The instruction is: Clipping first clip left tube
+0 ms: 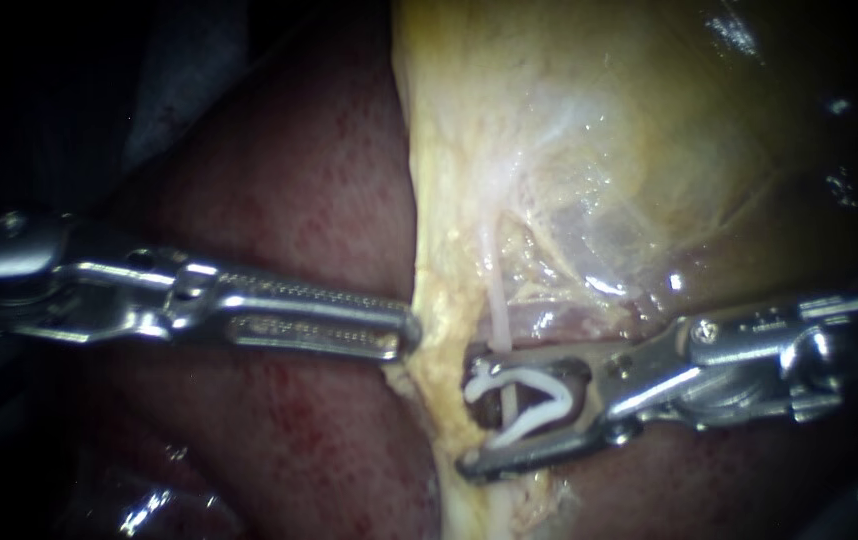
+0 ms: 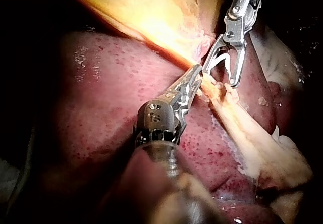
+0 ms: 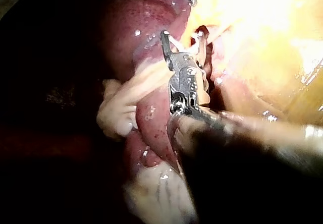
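The right instrument's pincer (image 1: 467, 408) stands wide, its two jaws bearing on the open white clip (image 1: 539, 380) from both sides, so it is gripping the clip and nothing else. The pale tube (image 1: 497, 300) runs down out of the yellow tissue (image 1: 439, 250) below the gallbladder (image 1: 649, 120) and passes between the clip's legs, just inside its mouth; I can't make out a second tube for certain to compare it with, so I cannot tell whether this is the left one. The left instrument's pincer (image 1: 404, 335) lies closed on the edge of that yellow tissue, holding it against the liver (image 1: 299, 200). To do the clipping well, I judge the clip should slide over the left tube until that tube sits deep toward its hinge and both leg tips show clear beyond it. It should then close squarely, with no stray tissue caught, while the left instrument holds a steady pull. In the endoscope view the tube's long axis is close to upright, leaning slightly. The clip's long axis lies nearly level, crossing the tube at about a right angle, with its mouth pointing toward the left instrument.
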Controlling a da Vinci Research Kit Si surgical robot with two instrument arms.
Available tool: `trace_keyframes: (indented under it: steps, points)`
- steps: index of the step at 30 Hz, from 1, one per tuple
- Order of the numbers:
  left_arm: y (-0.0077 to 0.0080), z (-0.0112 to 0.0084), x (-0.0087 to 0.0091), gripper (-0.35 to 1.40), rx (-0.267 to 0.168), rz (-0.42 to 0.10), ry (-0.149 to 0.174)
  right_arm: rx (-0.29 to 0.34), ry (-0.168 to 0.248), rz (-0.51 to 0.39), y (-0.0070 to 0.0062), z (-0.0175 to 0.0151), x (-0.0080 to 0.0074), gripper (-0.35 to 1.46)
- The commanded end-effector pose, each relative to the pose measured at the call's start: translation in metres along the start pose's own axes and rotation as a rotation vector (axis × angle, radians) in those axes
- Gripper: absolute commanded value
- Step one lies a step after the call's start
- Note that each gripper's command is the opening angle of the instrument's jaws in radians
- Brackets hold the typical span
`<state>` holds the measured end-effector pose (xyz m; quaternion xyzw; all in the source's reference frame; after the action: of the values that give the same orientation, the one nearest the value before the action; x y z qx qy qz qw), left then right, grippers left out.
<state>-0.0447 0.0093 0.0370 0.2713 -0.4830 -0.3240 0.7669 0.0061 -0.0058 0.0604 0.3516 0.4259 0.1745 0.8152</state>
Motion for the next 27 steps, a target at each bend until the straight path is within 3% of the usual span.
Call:
trace_keyframes:
  steps: [1,17,27]
  points:
    - [0.0000,0.0000,0.0000,-0.27,-0.001,0.000,0.000,0.000,-0.001,-0.001,0.0000,0.0003,-0.0001,0.56]
    - [-0.0001,0.0000,0.0000,-0.27,-0.001,0.000,0.000,0.038,-0.028,-0.015,0.0000,0.0038,-0.0001,0.55]
    - [-0.0001,0.0001,0.0000,-0.27,-0.001,0.000,0.000,0.051,-0.036,-0.008,0.0002,0.0052,0.0007,0.51]
